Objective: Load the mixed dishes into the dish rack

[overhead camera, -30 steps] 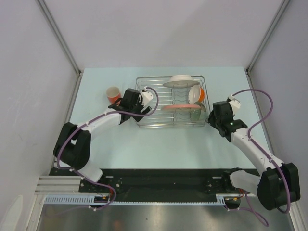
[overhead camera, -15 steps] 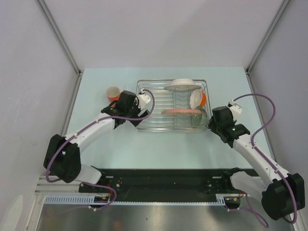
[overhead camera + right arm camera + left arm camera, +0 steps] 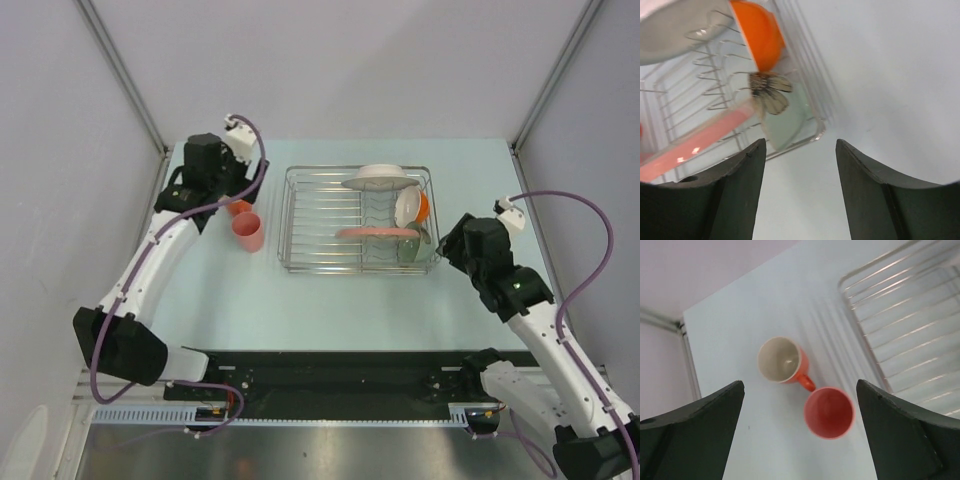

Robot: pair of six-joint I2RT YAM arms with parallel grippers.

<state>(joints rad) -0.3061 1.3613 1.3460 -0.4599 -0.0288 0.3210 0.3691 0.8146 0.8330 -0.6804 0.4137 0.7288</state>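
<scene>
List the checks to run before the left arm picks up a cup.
1. The left gripper is open and empty: ok.
2. The handled cup and the coral cup stand upright on the table, outside the dish rack: ok.
3. Gap between the two cups for a finger: not ok; the handle seems to touch the coral cup.
4. Free tines in the rack's left half: ok.
5. The right gripper is open and empty: ok.
</scene>
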